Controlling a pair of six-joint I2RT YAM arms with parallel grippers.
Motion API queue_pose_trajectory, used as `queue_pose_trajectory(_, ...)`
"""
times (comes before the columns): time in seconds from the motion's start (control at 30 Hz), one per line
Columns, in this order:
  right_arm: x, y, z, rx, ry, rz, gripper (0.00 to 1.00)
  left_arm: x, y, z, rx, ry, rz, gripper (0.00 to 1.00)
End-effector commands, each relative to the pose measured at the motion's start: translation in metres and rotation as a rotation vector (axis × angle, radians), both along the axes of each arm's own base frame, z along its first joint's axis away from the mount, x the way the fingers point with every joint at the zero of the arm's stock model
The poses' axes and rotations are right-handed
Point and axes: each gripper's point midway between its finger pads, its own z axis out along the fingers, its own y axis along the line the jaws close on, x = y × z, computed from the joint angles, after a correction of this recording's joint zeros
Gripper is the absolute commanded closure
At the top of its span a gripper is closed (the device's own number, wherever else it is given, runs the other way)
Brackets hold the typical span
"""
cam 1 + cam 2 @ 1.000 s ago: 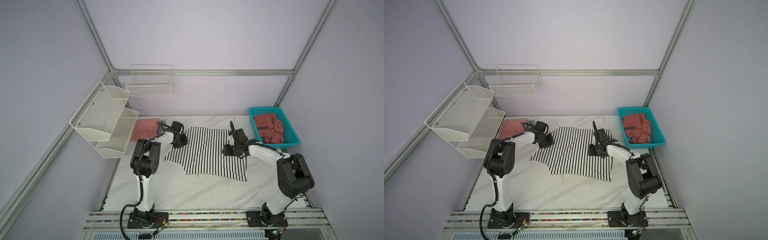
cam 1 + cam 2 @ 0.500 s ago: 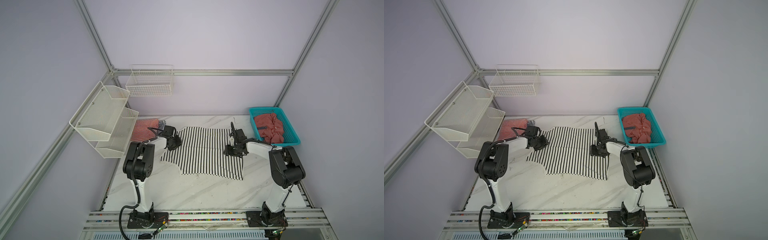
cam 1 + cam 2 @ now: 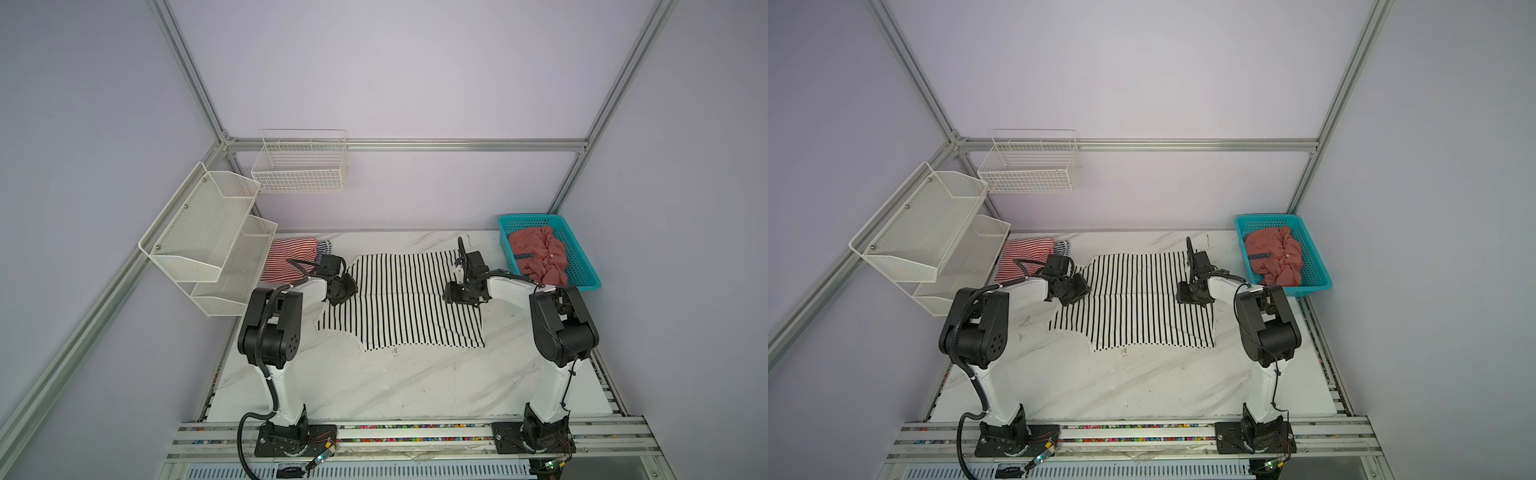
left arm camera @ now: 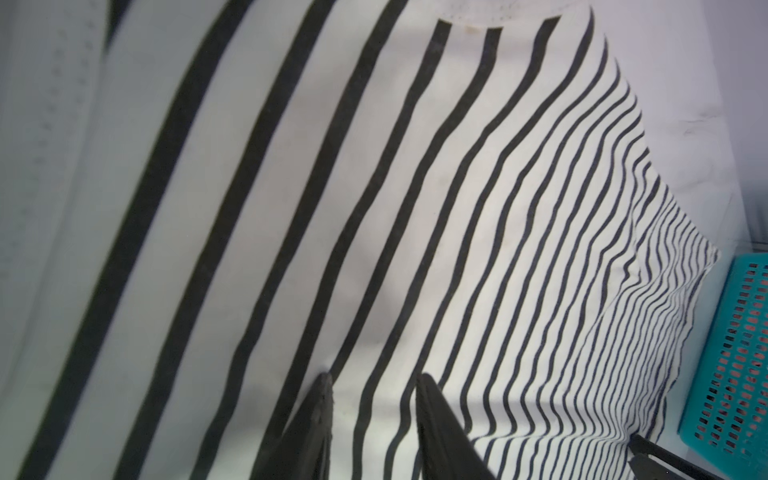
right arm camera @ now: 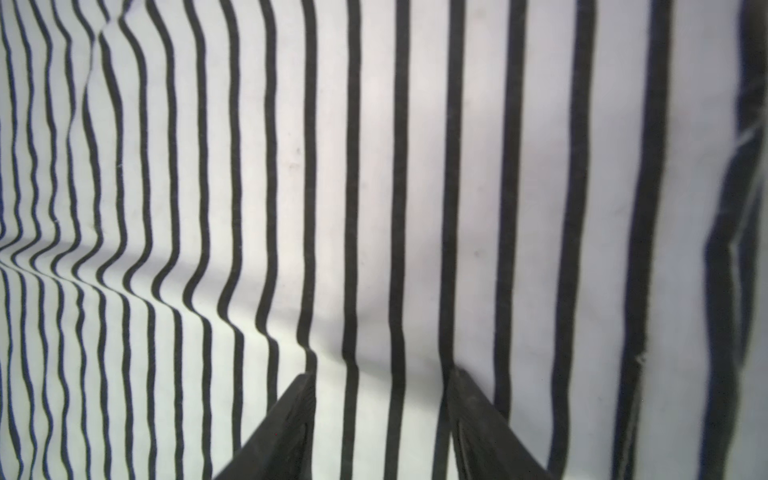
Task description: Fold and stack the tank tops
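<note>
A white tank top with black stripes (image 3: 407,303) lies spread flat mid-table, with a faint crease across it. My left gripper (image 3: 343,291) rests on its left edge; in the left wrist view the left gripper (image 4: 374,380) is open, tips on flat cloth. My right gripper (image 3: 453,293) rests near the right edge; in the right wrist view the right gripper (image 5: 380,374) is open, tips on the cloth, nothing pinched. A red-white striped top (image 3: 289,259) lies folded at the back left, with a navy-white striped top (image 3: 325,248) beside it. A salmon-red top (image 3: 540,257) is crumpled in the basket.
The turquoise basket (image 3: 528,218) stands at the back right corner. White mesh shelves (image 3: 208,237) overhang the table's left edge, and a wire basket (image 3: 301,166) hangs on the back wall. Bare marble (image 3: 415,382) lies in front of the striped top.
The left gripper slid a little leftward over the striped top. The cloth's left part shifted slightly left. The left jaws opened a touch.
</note>
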Motion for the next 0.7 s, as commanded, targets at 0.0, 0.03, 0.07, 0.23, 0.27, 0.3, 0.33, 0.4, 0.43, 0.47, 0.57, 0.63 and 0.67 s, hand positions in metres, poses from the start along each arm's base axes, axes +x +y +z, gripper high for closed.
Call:
queue_pose_trajectory(0.0, -0.006, -0.011, 0.029, -0.002, -0.038, -0.043, 0.46, -0.013, 0.007, 0.026, 0.121, 0.032, -0.04, 0.63)
queue_pose_trajectory(0.03, -0.007, -0.011, 0.04, 0.011, -0.059, -0.053, 0.46, -0.013, 0.004, 0.04, 0.122, 0.005, -0.051, 0.63)
queue_pose_trajectory(0.07, -0.01, -0.012, 0.048, 0.019, -0.075, -0.062, 0.47, -0.015, 0.001, 0.051, 0.128, -0.015, -0.063, 0.62)
queue_pose_trajectory(0.23, -0.033, -0.027, 0.068, -0.005, -0.092, -0.117, 0.5, -0.04, -0.011, 0.092, 0.178, -0.088, -0.119, 0.57)
queue_pose_trajectory(0.27, -0.04, -0.032, 0.067, -0.018, -0.082, -0.129, 0.51, -0.048, -0.013, 0.096, 0.191, -0.094, -0.135, 0.56)
queue_pose_trajectory(0.3, -0.046, -0.036, 0.065, -0.033, -0.072, -0.139, 0.52, -0.056, -0.015, 0.099, 0.202, -0.097, -0.151, 0.56)
queue_pose_trajectory(0.33, -0.056, -0.041, 0.06, -0.055, -0.048, -0.154, 0.54, -0.065, -0.018, 0.101, 0.21, -0.094, -0.169, 0.56)
queue_pose_trajectory(0.4, -0.071, -0.05, 0.053, -0.094, -0.013, -0.177, 0.55, -0.085, -0.024, 0.101, 0.217, -0.079, -0.205, 0.56)
queue_pose_trajectory(0.43, -0.079, -0.056, 0.05, -0.114, 0.009, -0.194, 0.56, -0.095, -0.027, 0.099, 0.223, -0.068, -0.224, 0.56)
queue_pose_trajectory(0.47, -0.088, -0.061, 0.047, -0.129, 0.028, -0.208, 0.57, -0.106, -0.028, 0.097, 0.229, -0.053, -0.238, 0.56)
queue_pose_trajectory(0.57, -0.104, -0.068, 0.045, -0.157, 0.065, -0.227, 0.62, -0.135, -0.035, 0.082, 0.248, 0.014, -0.29, 0.56)
queue_pose_trajectory(0.63, -0.114, -0.073, 0.042, -0.189, 0.095, -0.242, 0.66, -0.154, -0.041, 0.08, 0.233, 0.032, -0.321, 0.56)
queue_pose_trajectory(0.67, -0.118, -0.076, 0.041, -0.204, 0.11, -0.252, 0.67, -0.162, -0.045, 0.074, 0.224, 0.053, -0.335, 0.56)
